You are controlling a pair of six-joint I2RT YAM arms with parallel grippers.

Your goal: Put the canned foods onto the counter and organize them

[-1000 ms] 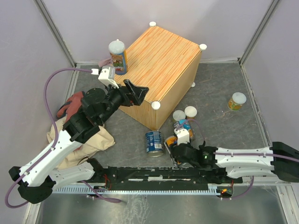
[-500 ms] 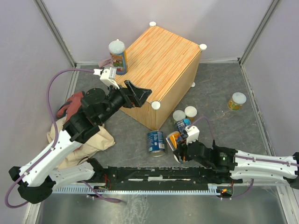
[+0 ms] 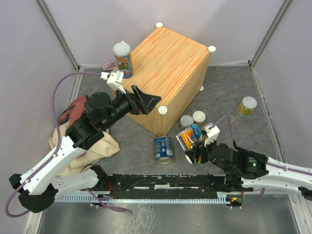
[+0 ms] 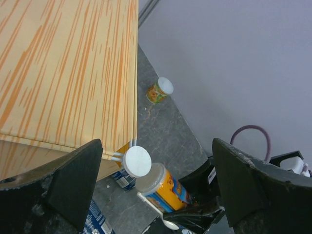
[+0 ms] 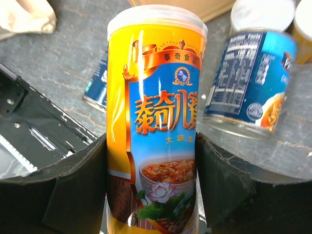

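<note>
Right jaws: the right gripper (image 5: pixel 153 187) is clamped on the tall orange-and-blue can with a pale lid (image 5: pixel 156 112). One finger presses each side of the label, low on the body, and the lid end sticks out ahead of the fingertips.
Reason for the hold: a grip on the sides leaves the base free, which suits standing the can upright on a flat top.
Left jaws: the left gripper (image 3: pixel 146 100) is spread wide with nothing between its fingers. It hangs over the near-left edge of the counter, probably waiting or clearing out of the way.
Counter: the large light-orange wood-grain cube with white corner caps (image 3: pixel 170 58) fills the space under and beyond the left jaws. It is up and to the left of the right jaws.
Beside the right jaws: a blue-labelled metal can (image 5: pixel 248 78) lies on its side just right of the held can, with a short pale-lidded can (image 5: pixel 263 14) beyond it.
Second tall can: another orange-and-blue can with a pale lid (image 3: pixel 123 58) stands upright at the counter's left corner, beyond the left jaws. I cannot tell whether it is on top or just beside.
Floor can: a blue ring-pull can (image 3: pixel 163 147) sits below the counter's near corner, left of the right jaws.
Stray can: a short pale-lidded can (image 3: pixel 247 105) stands well apart from both jaws, far right.
Stage: early, by my reading, since most cans sit off the counter.
</note>
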